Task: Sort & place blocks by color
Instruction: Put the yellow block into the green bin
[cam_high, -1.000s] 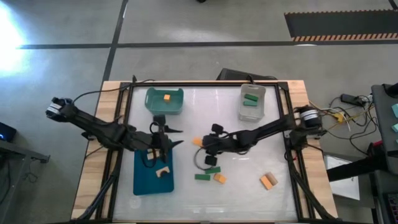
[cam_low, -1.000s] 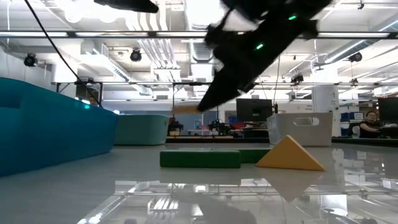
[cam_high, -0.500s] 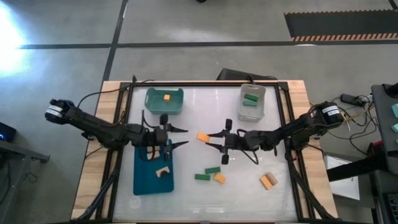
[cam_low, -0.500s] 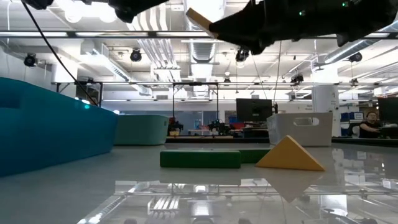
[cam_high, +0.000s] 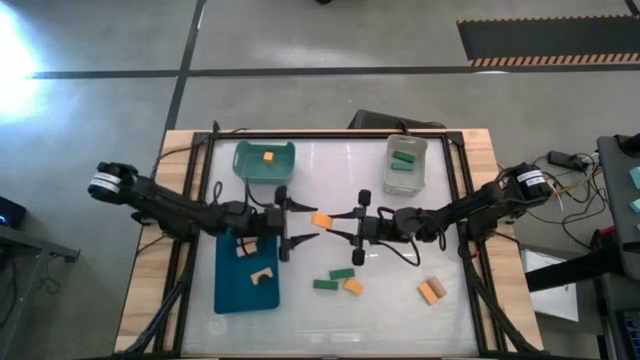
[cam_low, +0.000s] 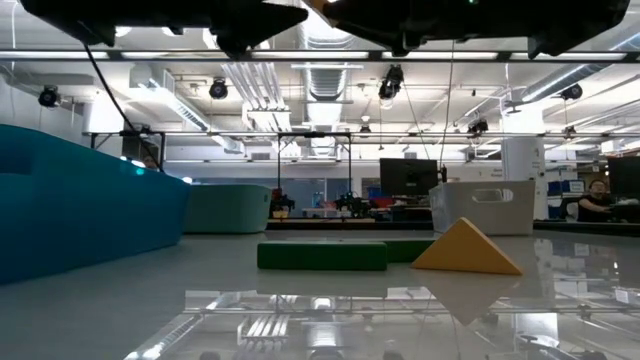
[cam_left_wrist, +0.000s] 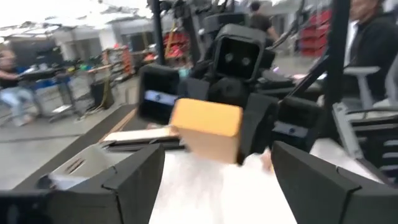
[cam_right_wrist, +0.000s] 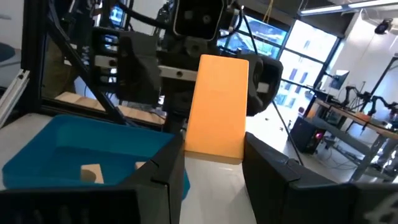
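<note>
My right gripper (cam_high: 334, 224) hovers over the table's middle, shut on an orange block (cam_high: 322, 220). My left gripper (cam_high: 303, 223) faces it from the left, open, its fingertips just short of the block and either side of its line. In the left wrist view the orange block (cam_left_wrist: 206, 129) sits ahead between my open fingers. Two green blocks (cam_high: 334, 279) and two orange ones (cam_high: 353, 287), (cam_high: 431, 291) lie flat on the table. The low view shows a green block (cam_low: 322, 256) and an orange wedge (cam_low: 467, 248). My right gripper pinches the orange block between its two fingers by the end nearest the wrist (cam_right_wrist: 211, 149). The fingers come level from the table's right. The block is lifted clear of the table, and its free end (cam_right_wrist: 224, 65) sticks out toward my left gripper.
A teal bin (cam_high: 245, 170) at the far left holds an orange block. A clear bin (cam_high: 392, 180) at the far right holds green blocks. A blue tray (cam_high: 228, 290) at the near left holds tan blocks (cam_high: 262, 275). The glossy table has free room at its near right.
My right gripper has risen from just above the table with the orange block and levelled out. In the low view it has climbed to the picture's top edge. My left gripper has moved toward the table's right, closing on the block, and has opened wider.
</note>
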